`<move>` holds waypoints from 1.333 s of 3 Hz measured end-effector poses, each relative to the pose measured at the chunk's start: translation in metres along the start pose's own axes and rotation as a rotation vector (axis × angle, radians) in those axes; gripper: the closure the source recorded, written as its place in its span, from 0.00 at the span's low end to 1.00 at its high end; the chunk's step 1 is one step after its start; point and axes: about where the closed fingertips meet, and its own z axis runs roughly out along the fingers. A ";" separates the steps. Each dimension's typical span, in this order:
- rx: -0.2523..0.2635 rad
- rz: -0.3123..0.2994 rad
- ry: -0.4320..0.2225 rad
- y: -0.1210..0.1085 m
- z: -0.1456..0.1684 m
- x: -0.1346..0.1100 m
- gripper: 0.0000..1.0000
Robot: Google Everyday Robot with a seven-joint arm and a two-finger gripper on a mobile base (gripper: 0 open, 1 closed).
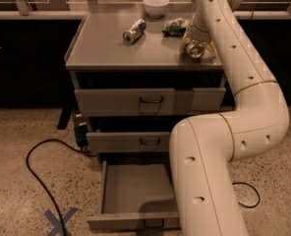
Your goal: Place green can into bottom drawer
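Observation:
The green can [194, 49] is at the right front of the cabinet top, lying tilted with its shiny silver end facing me. My gripper [199, 44] is at the end of the white arm that reaches over that corner; it is shut on the green can and mostly hidden behind the wrist. The bottom drawer [135, 219] is pulled out at floor level, and the part of its inside that shows holds nothing. My arm covers the drawer's right side.
On the cabinet top [101, 48] lie a slim silver-and-blue can [134, 31], a green foil snack bag [174, 26] and a white bowl [156, 6]. The top drawer [150, 101] and middle drawer [130, 141] are shut. A black cable [37, 173] and a blue tape cross [58, 221] are on the floor.

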 end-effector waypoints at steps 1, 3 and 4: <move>0.000 0.000 0.000 -0.002 -0.011 0.001 1.00; 0.091 -0.023 0.000 -0.017 -0.025 0.004 1.00; 0.199 -0.045 0.003 -0.029 -0.049 0.007 1.00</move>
